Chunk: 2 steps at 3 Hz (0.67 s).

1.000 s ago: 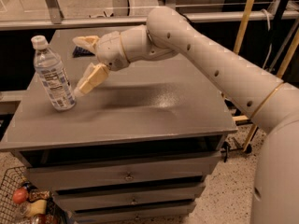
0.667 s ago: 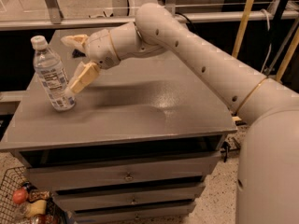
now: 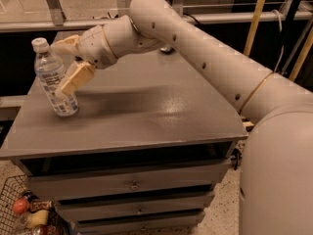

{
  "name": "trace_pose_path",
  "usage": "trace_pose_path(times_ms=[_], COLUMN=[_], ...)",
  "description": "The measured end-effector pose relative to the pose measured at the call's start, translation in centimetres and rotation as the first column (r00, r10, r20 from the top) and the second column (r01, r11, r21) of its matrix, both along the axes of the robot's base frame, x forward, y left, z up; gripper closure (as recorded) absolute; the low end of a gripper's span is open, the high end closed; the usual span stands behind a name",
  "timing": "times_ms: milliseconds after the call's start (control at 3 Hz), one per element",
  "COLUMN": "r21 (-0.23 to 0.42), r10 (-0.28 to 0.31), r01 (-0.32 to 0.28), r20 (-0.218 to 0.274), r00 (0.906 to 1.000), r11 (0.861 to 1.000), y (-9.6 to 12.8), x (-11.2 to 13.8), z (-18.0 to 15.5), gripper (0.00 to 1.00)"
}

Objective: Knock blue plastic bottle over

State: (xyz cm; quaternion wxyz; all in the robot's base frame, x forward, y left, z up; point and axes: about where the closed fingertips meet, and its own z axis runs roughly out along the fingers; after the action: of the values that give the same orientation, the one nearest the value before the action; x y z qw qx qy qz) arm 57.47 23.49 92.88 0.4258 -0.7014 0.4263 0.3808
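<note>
At the bottom left corner a wire basket [image 3: 14,199] is cut off by the frame. It holds something round and reddish that is hard to identify.

Above it, on the left part of the grey cabinet top [image 3: 161,106], stands the blue plastic bottle [image 3: 49,70]. It is clear and ribbed with a white screw cap. It is tilted, with its cap leaning left and its base close to the near-left side of the top. The base may be lifted on one edge, though the view does not settle that.

The gripper [image 3: 58,68] is at the bottle with its two tan fingers spread apart. The near finger lies slantwise across the front of the bottle's middle, touching it and hiding part of the label. The far finger sits up by the neck, just right of the cap. Whether it touches is unclear.

To the right, the pale arm [image 3: 205,53] crosses over the cabinet top and hides most of a small dark object at the far edge. Below the top, the drawers [image 3: 137,185] are in shadow. At the right the robot's body [image 3: 279,170] fills the corner and is cut off by the frame, with a yellow pole [image 3: 257,18] behind it.
</note>
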Motion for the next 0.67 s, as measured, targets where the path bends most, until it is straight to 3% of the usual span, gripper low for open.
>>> trace_pose_path(times_ms=[333,667], r21=[-0.022,-0.044], r10=[-0.005,-0.012], r01=[0.005,0.013], r20=[0.0,0.006], r00=[1.0,0.9999], r11=[1.0,0.999], y=[0.01,-0.11], x=[-0.63,-1.22], z=[0.41,1.12], gripper=[0.41,0.72])
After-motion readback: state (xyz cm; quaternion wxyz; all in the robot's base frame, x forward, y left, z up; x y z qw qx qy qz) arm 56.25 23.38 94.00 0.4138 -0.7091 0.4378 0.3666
